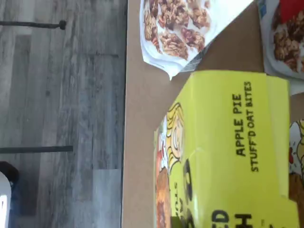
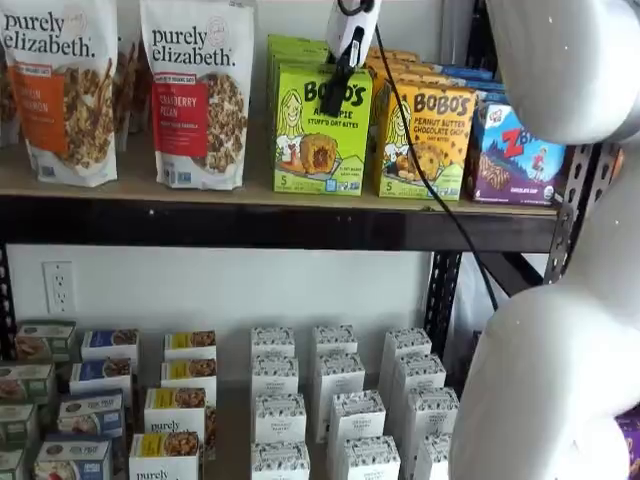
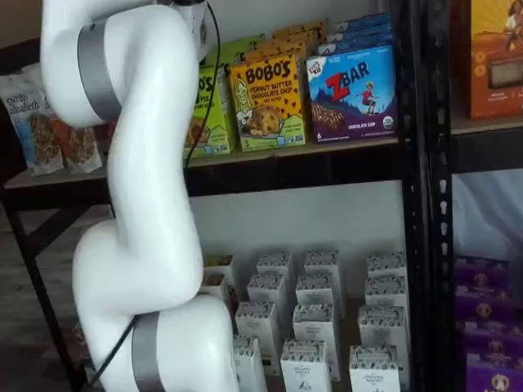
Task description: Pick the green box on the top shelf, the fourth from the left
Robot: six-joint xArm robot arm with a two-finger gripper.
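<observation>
Top shelf (image 2: pixel 250 195) holds green box (image 2: pixel 320 150); claw (image 2: pixel 333 95) at its front top, grip state unclear

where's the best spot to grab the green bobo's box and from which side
Probably the upper part of the green box, gripped across its narrow sides, coming from the front and above. It stands upright at the front edge of the top shelf, with a yellow-orange box close on one side, so its top is the freest part. The gripper hangs there.
</observation>
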